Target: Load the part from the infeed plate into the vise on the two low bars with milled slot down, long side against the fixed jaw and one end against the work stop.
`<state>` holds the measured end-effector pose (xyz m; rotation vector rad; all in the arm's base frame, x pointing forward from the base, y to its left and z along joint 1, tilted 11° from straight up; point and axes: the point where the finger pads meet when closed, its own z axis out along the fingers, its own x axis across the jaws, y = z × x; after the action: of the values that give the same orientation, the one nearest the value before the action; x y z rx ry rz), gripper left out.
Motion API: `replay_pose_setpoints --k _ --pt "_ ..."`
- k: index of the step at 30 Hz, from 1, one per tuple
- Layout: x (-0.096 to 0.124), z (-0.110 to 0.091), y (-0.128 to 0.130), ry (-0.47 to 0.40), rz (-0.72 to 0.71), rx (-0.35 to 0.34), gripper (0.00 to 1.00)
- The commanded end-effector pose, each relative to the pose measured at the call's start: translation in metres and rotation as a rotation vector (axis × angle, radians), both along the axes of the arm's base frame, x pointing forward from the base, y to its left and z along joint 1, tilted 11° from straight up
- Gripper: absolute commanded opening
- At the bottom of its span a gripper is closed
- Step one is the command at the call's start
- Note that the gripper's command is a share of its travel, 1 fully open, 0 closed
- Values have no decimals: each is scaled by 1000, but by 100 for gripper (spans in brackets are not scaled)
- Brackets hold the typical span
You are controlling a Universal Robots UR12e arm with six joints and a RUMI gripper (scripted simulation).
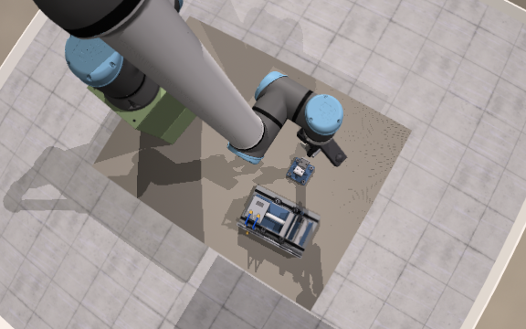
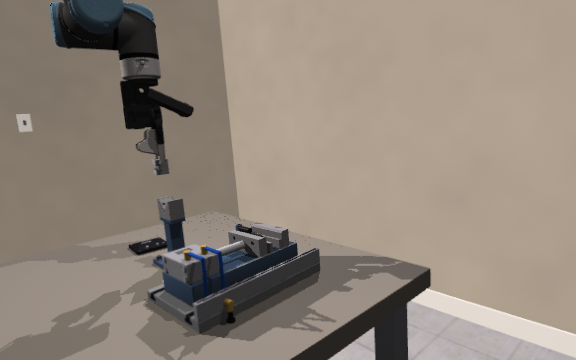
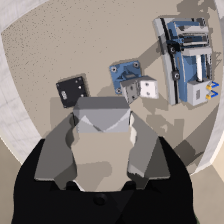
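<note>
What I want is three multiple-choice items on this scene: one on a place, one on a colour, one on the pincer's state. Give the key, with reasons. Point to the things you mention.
1. Where is the black plate (image 2: 148, 245) (image 3: 73, 92)?
A) On the vise
B) On the table
C) On the V-block

2. What colour are the hoses on the vise (image 1: 278, 218) (image 2: 248, 260) (image 3: 192, 60)?
A) Blue
B) Red
C) Green

3. How is the pincer (image 1: 312, 153) (image 2: 161, 166) (image 3: 102, 112)?
A) Wide open, holding nothing
B) Shut on the hoses
C) Shut on the part (image 2: 161, 166) (image 3: 102, 117)

1 B: it lies flat on the table top, apart from the vise.
2 A: both bent hoses show blue.
3 C: the grey block sits between the fingertips.
</note>
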<state>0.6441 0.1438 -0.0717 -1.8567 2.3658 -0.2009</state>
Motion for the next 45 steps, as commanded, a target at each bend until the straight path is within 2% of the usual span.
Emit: replay_pose_setpoints --k 1,45 --pt "0 1 -4 -3 -64 11 0" --pt "-3 1 -31 -16 -531 98 0"
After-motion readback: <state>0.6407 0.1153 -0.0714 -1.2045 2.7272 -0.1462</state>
